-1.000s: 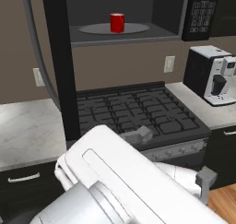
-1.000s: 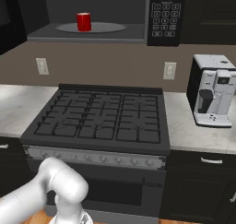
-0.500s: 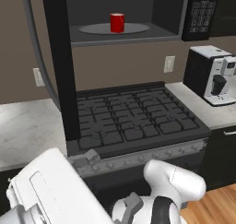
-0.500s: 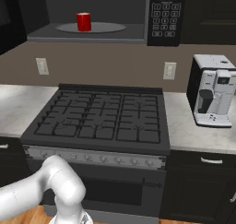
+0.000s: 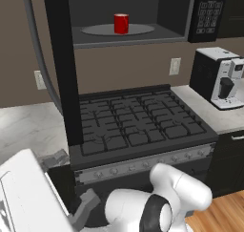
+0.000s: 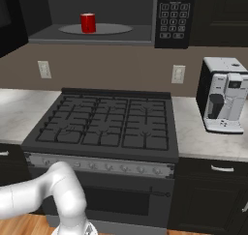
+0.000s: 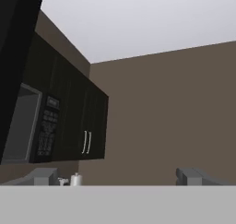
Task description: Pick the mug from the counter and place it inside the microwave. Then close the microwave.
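A: Where is the small glossy red mug (image 5: 121,23)?

B: Upright on the grey round turntable plate (image 6: 95,29) inside the large black microwave (image 6: 172,16), whose door (image 5: 61,64) stands open, its top cut off in the left base view.

A: And the end effector (image 5: 71,183)?

B: Low by the black gas stove (image 6: 104,127), beside the white-grey marbled counter (image 5: 28,128). Its grey fingers (image 5: 87,203) are spread apart, holding nothing; the hand view shows just their tips.
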